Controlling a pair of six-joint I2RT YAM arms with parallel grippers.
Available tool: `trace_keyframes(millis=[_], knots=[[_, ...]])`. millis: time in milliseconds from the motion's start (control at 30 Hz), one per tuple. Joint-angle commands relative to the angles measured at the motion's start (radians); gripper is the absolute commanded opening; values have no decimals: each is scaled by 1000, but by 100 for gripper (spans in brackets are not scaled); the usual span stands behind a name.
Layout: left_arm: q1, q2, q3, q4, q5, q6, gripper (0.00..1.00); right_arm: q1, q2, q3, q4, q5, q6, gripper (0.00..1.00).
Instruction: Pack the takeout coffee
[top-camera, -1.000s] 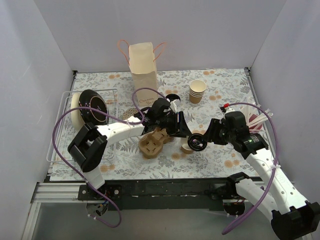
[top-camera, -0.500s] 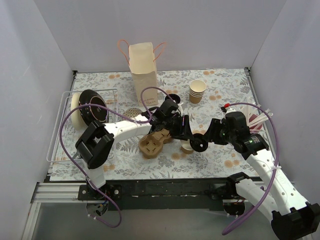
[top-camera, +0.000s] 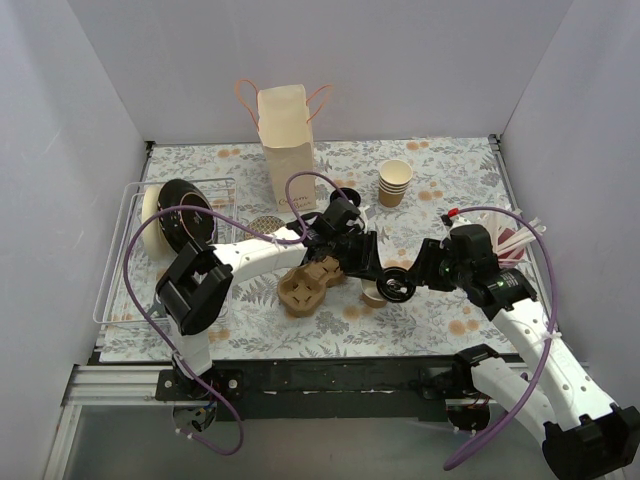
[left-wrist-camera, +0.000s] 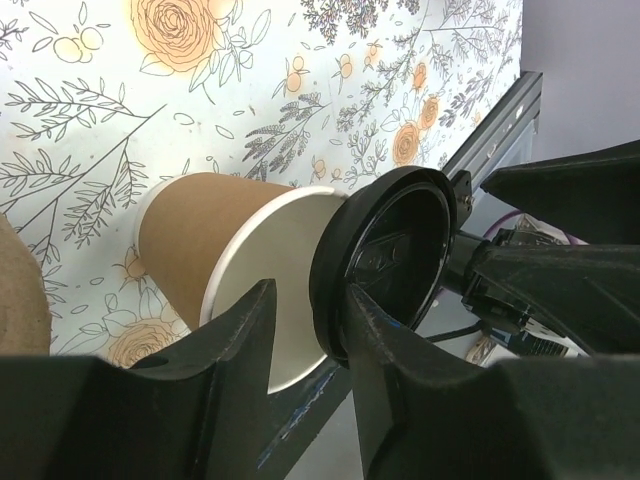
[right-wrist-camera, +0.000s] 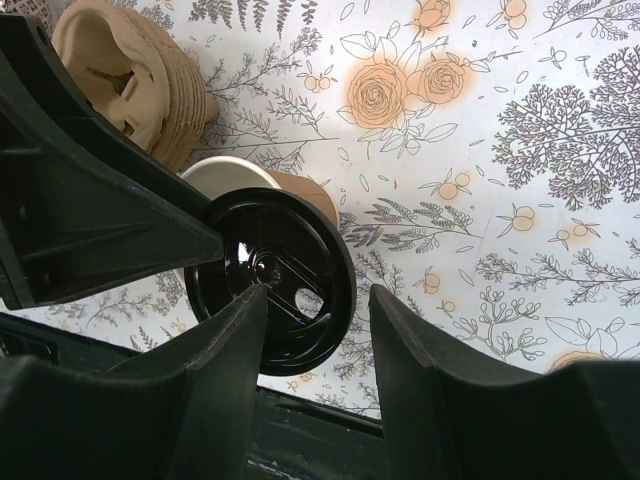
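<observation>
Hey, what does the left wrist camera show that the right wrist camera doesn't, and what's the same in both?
Only the left wrist view shows the pale grey wall past the table's edge. Only the right wrist view shows the brown cup carrier's moulded top. Both show the lidless paper cup, the black lid right by its mouth, and the floral tablecloth. In the right wrist view, the lid hides much of the cup.
</observation>
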Motion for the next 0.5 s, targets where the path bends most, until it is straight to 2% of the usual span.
trace_keyframes(millis=[0, 133, 200, 400, 467], knots=[[-9, -10, 38, -9, -12, 22, 30, 0, -15, 0, 29, 2, -12, 54], [-9, -10, 68, -17, 13, 22, 15, 0, -32, -1, 74, -22, -64, 54], [-9, -10, 97, -25, 24, 19, 8, 0, -47, 8, 105, -51, -147, 56], [-8, -39, 156, -87, 34, 5, 2, 0, -115, 91, 191, -90, -397, 62], [-6, -44, 188, -144, 37, -1, 0, 0, -171, 94, 217, -137, -539, 64]])
